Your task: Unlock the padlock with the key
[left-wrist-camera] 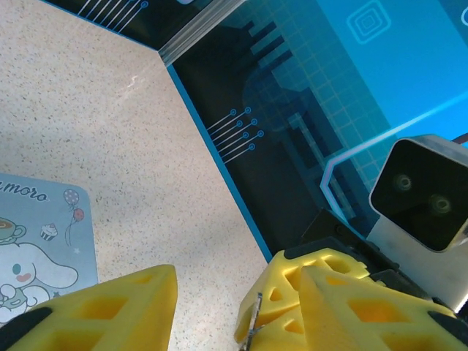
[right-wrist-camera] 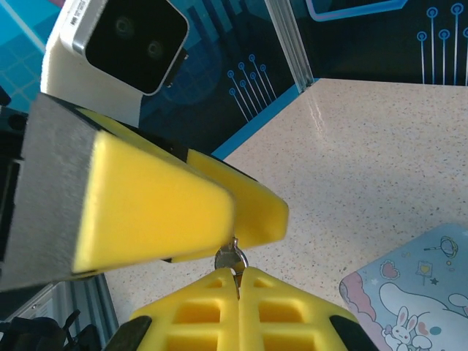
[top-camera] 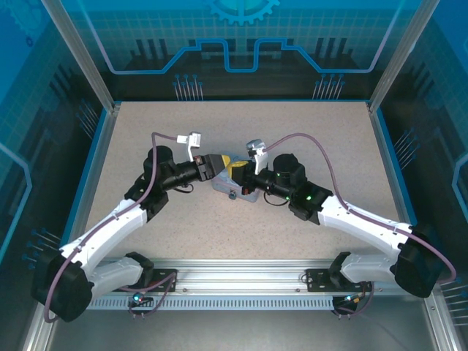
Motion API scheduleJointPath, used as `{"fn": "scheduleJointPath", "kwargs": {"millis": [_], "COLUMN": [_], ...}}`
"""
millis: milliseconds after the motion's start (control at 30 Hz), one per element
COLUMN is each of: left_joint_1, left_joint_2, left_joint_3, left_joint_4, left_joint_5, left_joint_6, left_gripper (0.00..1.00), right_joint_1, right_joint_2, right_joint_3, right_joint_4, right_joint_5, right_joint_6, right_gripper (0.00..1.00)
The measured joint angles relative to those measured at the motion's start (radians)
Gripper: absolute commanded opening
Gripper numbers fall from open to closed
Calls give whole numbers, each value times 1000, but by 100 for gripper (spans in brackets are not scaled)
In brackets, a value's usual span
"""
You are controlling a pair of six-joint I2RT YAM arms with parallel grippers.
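Both arms are met over the middle of the table (top-camera: pixel 314 131), above a pale blue cartoon tin (left-wrist-camera: pixel 51 241).

The right gripper (right-wrist-camera: pixel 238 279) is seen with its yellow pads pressed flat together. A small silvery piece is pinched at their very tip. From its thinness and rounded head it is taken for the key (right-wrist-camera: pixel 232 258). Only the head is shown above the pads; the blade is hidden.

The head is in the gap between the left gripper's open pads, clear of both. In that gripper's own wrist view the pads are seen apart, with table showing between them and nothing gripped. A thin metal edge (left-wrist-camera: pixel 252 325) is noted at the right gripper's tips there, probably the same key seen edge-on.

Where the padlock lies cannot be told.

Handling, as judged:
- **Key:** It is expected to be light, stiff and smooth, and easily twisted or squeezed out of soft foam. It is best held by the flat faces of the head, with the blade left free and square to the pads.
- **Padlock:** Being small and hard, it would need clamping across its body with the keyhole left exposed.
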Motion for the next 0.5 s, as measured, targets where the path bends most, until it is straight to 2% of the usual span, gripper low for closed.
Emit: {"fn": "scheduleJointPath", "kwargs": {"millis": [267,500], "left_joint_1": [-3,-6], "left_joint_2": [5,5], "left_joint_3": [0,1], "left_joint_4": [1,1], "left_joint_5": [0,-8], "left_joint_6": [1,5], "left_gripper": [34,15], "right_joint_1": [5,5], "right_joint_2": [0,0], "right_joint_3": [0,0], "right_joint_4": [0,-2], "right_joint_5": [0,0], "right_joint_6": [0,0], "right_gripper": [0,0]}}
